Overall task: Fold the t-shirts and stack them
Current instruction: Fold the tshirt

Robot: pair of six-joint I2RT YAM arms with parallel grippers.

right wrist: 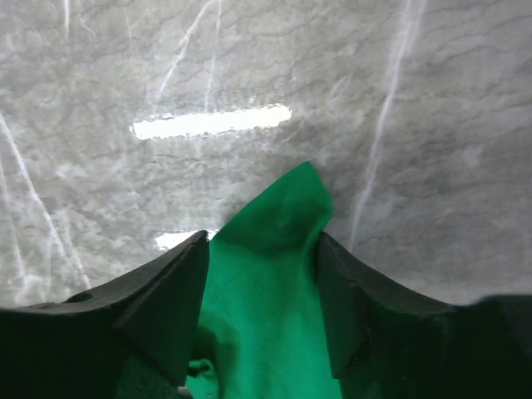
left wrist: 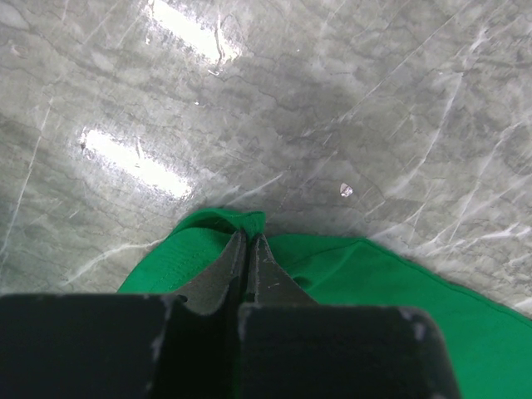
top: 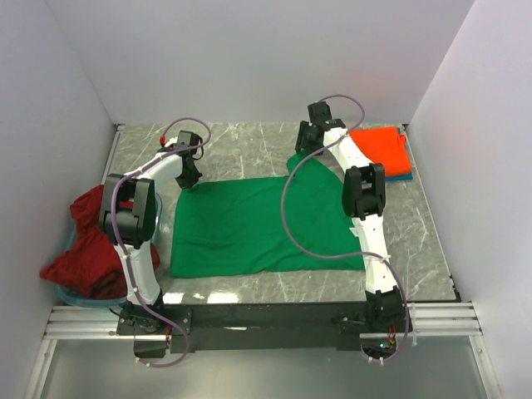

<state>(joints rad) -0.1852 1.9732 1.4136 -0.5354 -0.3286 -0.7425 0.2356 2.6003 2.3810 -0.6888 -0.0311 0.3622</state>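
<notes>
A: From the top, where is the green t-shirt (top: 258, 224)?
B: It is spread flat in the middle of the marble table (top: 249, 141). The left gripper (top: 189, 179) is at its far left corner and the right gripper (top: 303, 151) is at its far right corner.

A: And the others?
B: A folded orange-red t-shirt (top: 379, 146) lies at the far right on a teal-blue t-shirt (top: 404, 176). A dark red t-shirt (top: 83, 245) is heaped at the left edge.

A: Left wrist view?
B: The left gripper (left wrist: 248, 239) has its fingers pressed together, pinching a bunched edge of the green t-shirt (left wrist: 374, 283) just above the table (left wrist: 332, 100).

A: Right wrist view?
B: The right gripper (right wrist: 259, 241) has its fingers (right wrist: 170, 307) standing apart. A pointed corner of the green t-shirt (right wrist: 266, 316) fills the space between them, and its tip pokes out past the fingers over the table (right wrist: 249, 58).
</notes>
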